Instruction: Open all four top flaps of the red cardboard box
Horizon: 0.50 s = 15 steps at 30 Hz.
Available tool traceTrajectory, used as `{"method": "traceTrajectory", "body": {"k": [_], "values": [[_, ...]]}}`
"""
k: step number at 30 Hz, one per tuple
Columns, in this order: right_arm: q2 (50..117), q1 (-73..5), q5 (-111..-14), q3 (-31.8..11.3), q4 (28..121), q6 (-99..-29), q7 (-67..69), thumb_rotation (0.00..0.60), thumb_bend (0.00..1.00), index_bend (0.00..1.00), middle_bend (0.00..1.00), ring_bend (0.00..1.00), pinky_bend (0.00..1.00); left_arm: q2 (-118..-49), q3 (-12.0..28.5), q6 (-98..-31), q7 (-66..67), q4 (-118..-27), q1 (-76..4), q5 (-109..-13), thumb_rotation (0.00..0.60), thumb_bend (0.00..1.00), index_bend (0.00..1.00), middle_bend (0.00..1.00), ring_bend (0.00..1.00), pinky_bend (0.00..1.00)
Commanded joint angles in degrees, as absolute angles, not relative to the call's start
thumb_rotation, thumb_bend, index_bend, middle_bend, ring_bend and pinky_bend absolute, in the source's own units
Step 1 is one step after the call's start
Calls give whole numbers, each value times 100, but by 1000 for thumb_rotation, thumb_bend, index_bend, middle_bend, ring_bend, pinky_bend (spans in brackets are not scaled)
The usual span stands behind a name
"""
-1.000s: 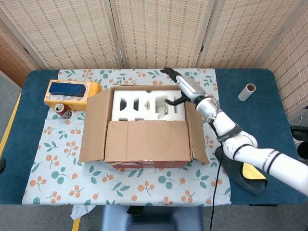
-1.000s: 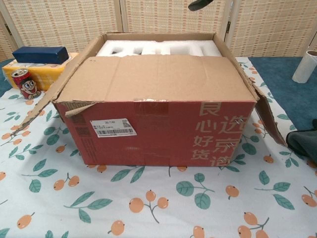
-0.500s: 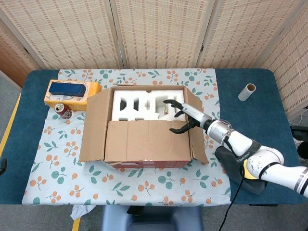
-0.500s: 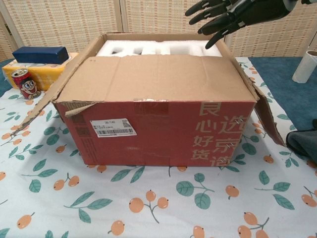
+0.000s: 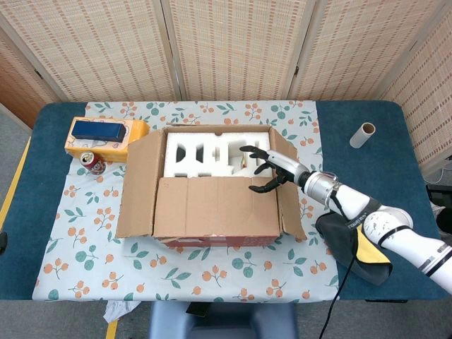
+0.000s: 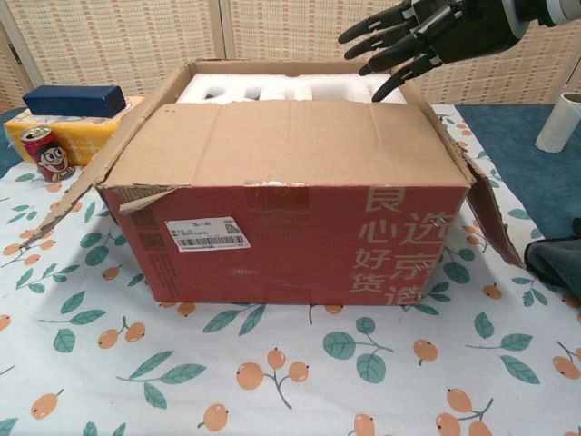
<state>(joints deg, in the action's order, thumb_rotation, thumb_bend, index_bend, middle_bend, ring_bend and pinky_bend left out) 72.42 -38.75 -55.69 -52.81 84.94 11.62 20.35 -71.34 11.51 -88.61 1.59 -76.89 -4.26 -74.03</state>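
One red box (image 5: 212,191) sits mid-table on the leaf-and-berry cloth (image 5: 78,212), slightly left of centre in the head view. Four flaps counted: the left flap (image 5: 138,187) and right flap (image 5: 288,198) are folded outward, the far one (image 5: 215,128) is folded down out of sight behind the box, and the near flap (image 5: 215,206) lies flat over the front half of the opening. One white foam insert (image 5: 212,155) shows in the uncovered back half. One hand in view, the right hand (image 5: 272,169): fingers spread and empty, hovering over the middle of the box's right side, just above the back edge of the near flap; contact with the cardboard cannot be told. Chest view shows the same hand (image 6: 427,36) above the box (image 6: 290,241), fingers pointing left and down. Left hand not seen in either view. Left of the box: one yellow box (image 5: 106,138) with one dark blue case (image 5: 97,129) on top, and one can (image 5: 90,162) just in front. One cardboard tube (image 5: 362,134) stands well apart at right.
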Motion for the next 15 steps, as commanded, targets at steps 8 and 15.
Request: {"method": "traceTrajectory", "body": {"k": [8, 15], "values": [[7594, -3677, -4900, -5606, 8075, 1829, 1136, 600, 365, 0, 0, 28, 287, -7127, 1141, -8838, 163, -7708, -430, -7415, 600, 437, 0, 0, 0, 0], [7635, -3594, -4563, -5699, 8009, 1991, 823, 600, 365, 0, 0, 33, 408, -7140, 1143, -8857, 170, -7700, -422, -7418, 600, 438, 0, 0, 0, 0]]}}
